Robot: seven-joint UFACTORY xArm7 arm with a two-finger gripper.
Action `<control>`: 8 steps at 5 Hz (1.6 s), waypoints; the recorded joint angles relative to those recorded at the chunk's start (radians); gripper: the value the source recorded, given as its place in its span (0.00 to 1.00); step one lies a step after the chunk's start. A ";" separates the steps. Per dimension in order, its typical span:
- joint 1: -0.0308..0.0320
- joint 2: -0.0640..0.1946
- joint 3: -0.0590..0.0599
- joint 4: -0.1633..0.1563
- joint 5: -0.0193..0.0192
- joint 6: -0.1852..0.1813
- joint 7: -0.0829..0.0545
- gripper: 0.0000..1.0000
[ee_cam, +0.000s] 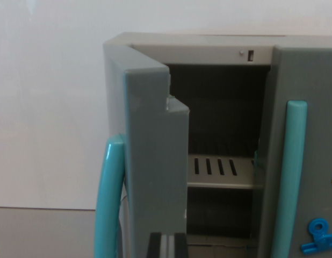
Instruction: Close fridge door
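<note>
The grey toy fridge (219, 54) fills most of the wrist view, and its left door (155, 161) stands swung open edge-on (teal handle (108, 199) on the outside). A slotted shelf (222, 171) shows inside. The right door (305, 161) is shut, with a blue clip (318, 236) on it. The gripper (167, 245) barely peeks in at the bottom edge, so can't tell if it's apart or together.

A play-kitchen test setup: a grey toy fridge (219, 134) with teal handles (292, 177) stands against a bare white wall (48, 107).
</note>
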 joint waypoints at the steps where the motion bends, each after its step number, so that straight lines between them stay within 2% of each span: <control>1: 0.0000 0.001 0.001 -0.002 0.0000 0.000 0.000 1.00; 2: 0.0000 0.001 0.001 -0.002 0.0000 0.000 0.000 1.00; 3: 0.0000 0.006 0.026 -0.005 0.0000 0.000 0.000 1.00; 4: 0.0000 0.006 0.026 -0.005 0.0000 0.000 0.000 1.00; 5: 0.0000 0.016 0.060 -0.005 0.0000 0.000 0.000 1.00; 6: 0.0000 0.016 0.060 -0.005 0.0000 0.000 0.000 1.00; 7: 0.0000 0.036 0.084 -0.005 0.0000 0.000 0.000 1.00; 8: 0.0000 0.036 0.084 -0.005 0.0000 0.000 0.000 1.00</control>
